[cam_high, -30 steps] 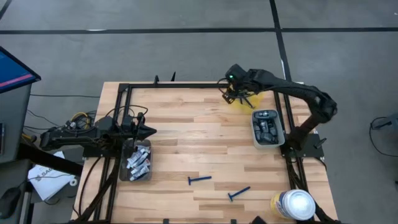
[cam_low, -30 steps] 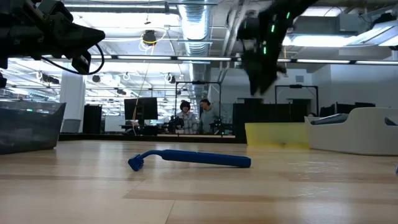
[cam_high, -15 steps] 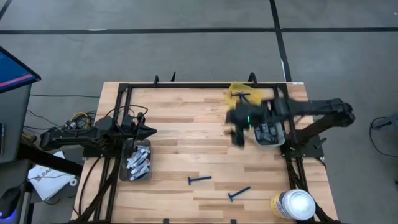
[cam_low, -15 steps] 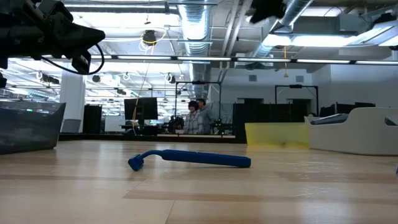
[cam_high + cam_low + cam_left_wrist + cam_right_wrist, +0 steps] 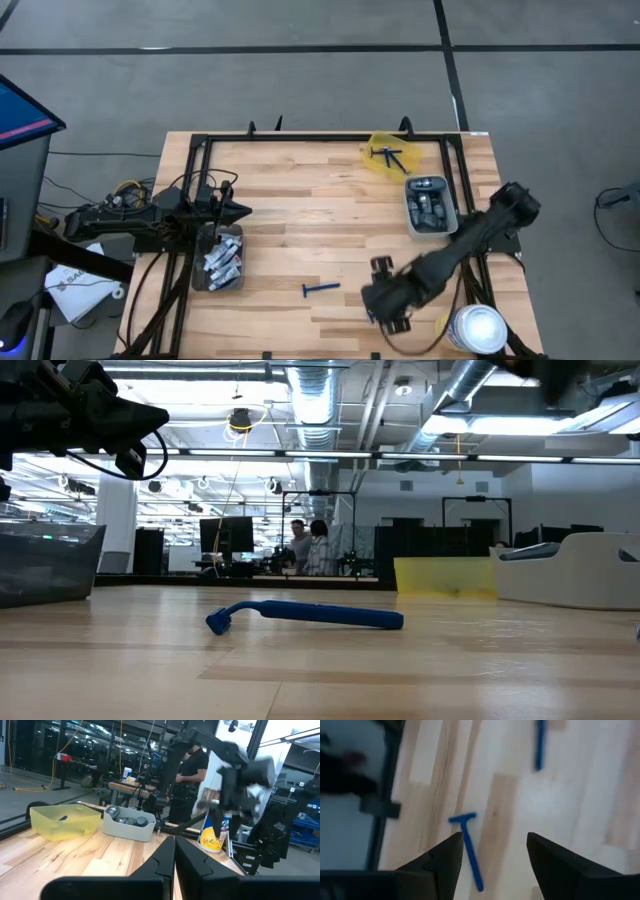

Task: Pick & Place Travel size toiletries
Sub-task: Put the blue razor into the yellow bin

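Observation:
Two dark-blue razors lie flat on the table near its near edge. One razor (image 5: 320,289) (image 5: 538,747) is out in the open. My open right gripper (image 5: 392,312) (image 5: 495,842) hovers over the other razor (image 5: 470,851), which lies in the gap close to one finger, untouched. The high view mostly hides this razor under the gripper. My left gripper (image 5: 243,211) (image 5: 175,851) is shut and waits above the grey bin (image 5: 220,258) of white-and-blue tubes at the table's left. The low view shows a razor (image 5: 310,615) lying flat.
A yellow bin (image 5: 392,155) (image 5: 65,820) holding razors stands at the far right. Next to it is a pale bin (image 5: 430,205) (image 5: 127,822) of dark pods. A white-lidded canister (image 5: 475,328) stands at the near right corner. People stand in the room beyond the table.
My right gripper has swung from above the yellow bin at the far edge across the table toward the near edge, and now hovers over the razor near the canister. The left arm and the razors on the table have kept still.

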You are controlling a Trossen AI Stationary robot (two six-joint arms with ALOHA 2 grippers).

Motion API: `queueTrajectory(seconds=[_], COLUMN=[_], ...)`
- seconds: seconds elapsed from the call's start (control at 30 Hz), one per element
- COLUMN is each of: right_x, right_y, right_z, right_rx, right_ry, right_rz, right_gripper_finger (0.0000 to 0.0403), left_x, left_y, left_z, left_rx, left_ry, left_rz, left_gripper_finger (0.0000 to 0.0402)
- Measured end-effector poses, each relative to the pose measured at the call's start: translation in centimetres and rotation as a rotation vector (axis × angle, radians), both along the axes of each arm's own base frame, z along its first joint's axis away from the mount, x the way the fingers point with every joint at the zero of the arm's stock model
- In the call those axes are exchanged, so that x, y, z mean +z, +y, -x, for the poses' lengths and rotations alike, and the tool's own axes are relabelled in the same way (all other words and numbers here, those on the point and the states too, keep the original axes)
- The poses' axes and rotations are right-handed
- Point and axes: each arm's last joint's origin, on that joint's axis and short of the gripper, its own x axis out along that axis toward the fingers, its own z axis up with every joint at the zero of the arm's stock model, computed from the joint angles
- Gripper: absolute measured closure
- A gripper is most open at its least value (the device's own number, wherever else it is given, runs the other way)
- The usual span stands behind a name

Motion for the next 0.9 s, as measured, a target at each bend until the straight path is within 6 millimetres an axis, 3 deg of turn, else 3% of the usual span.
queueTrajectory(seconds=[0.23,0.53,0.73,0.9], right_x=[-6.5,-11.8,-13.3,-13.3], right_y=[3.3,3.5,3.5,3.4], right_z=[-0.5,-1.8,-2.4,-2.6], right_rx=[0.090,0.170,0.180,0.177], right_ry=[0.196,0.330,0.347,0.330], right_rz=[0.063,0.116,0.124,0.113], right_gripper_finger=[0.0197,0.0200,0.0224,0.0317], left_x=[0.0,0.1,0.1,0.1], left_y=[0.0,0.0,0.0,0.0], left_z=[0.0,0.0,0.0,0.0], left_rx=[0.000,0.000,0.000,0.000], left_ry=[-0.002,-0.007,-0.008,-0.009], left_rz=[0.000,-0.001,-0.001,-0.001], left_gripper_finger=[0.0395,0.0394,0.0395,0.0395])
